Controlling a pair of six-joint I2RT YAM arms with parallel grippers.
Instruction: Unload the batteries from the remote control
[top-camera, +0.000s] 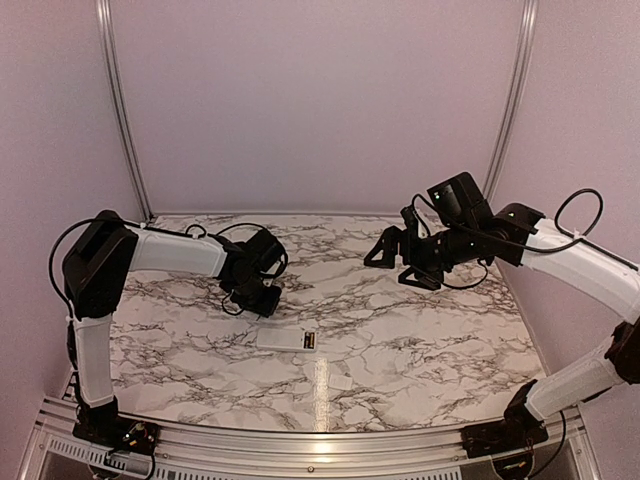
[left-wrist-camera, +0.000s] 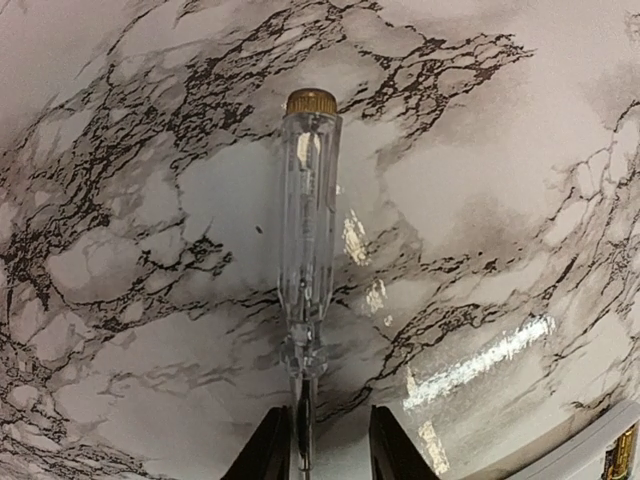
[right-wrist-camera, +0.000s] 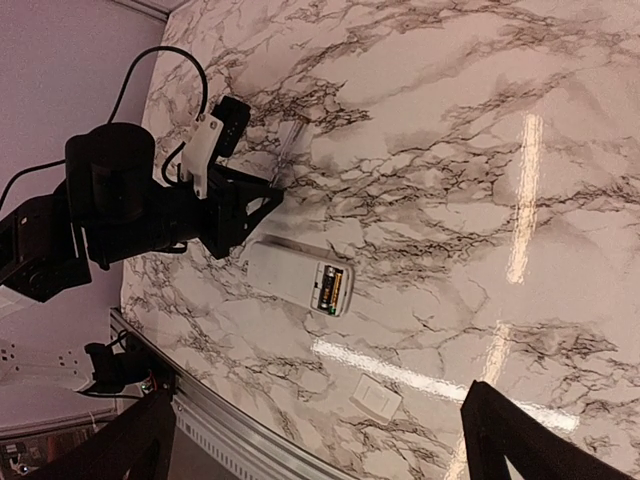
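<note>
Our left gripper (left-wrist-camera: 330, 442) stands a little spread around the screwdriver (left-wrist-camera: 308, 220), not pinching it. The remote control (top-camera: 285, 338) lies beside it, batteries (right-wrist-camera: 332, 288) up, ready for prying, we think. Our right gripper (top-camera: 396, 250) hangs spread wide.

Overhead, the top camera looks down from the near edge across the whole marble table (top-camera: 400, 330). The left wrist camera faces the marble at close range. The right wrist camera looks across from farther off, sharing the remote control (top-camera: 287, 339) with the top view.
</note>
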